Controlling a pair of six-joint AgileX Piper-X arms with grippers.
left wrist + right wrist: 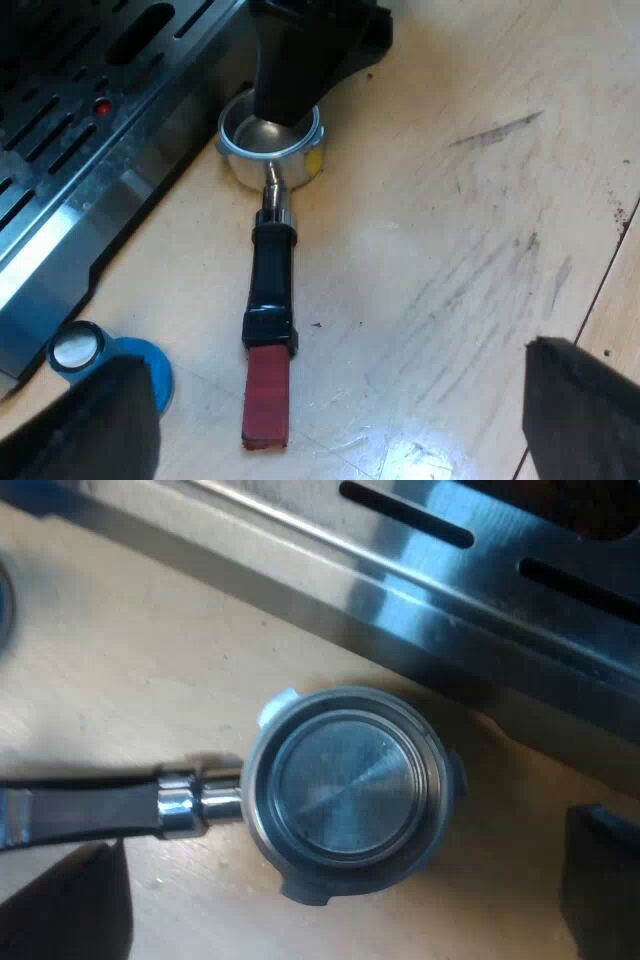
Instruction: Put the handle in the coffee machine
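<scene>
1. The holder (pixel 345 785) sits under your right jaws. They are spread wide, one finger to each side of its metal basket, pinching nothing.
2. Your left jaws are spread wide too and hold nothing. They hang over the bare desk (pixel 450 250), near the holder's red end (pixel 266 395).
3. The holder lies flat on the desk. Its basket is just beside the machine's (pixel 90 130) steel base, and its dark handle points away from the machine.
4. My reading of the step: you're at the approach to the grasp, and the holder is not yet lifted or locked in.
5. The next move calls for a firm pinch. The round basket gives little to hold, so the dark handle looks the safer place. After that comes the lift, with the basket kept level, up to the machine's front and a turn to lock.
6. The count:
   - one holder
   - one blue tamper (pixel 135 362), standing on the desk by the machine and near the left jaws
   - one machine
   - two sets of jaws
</scene>
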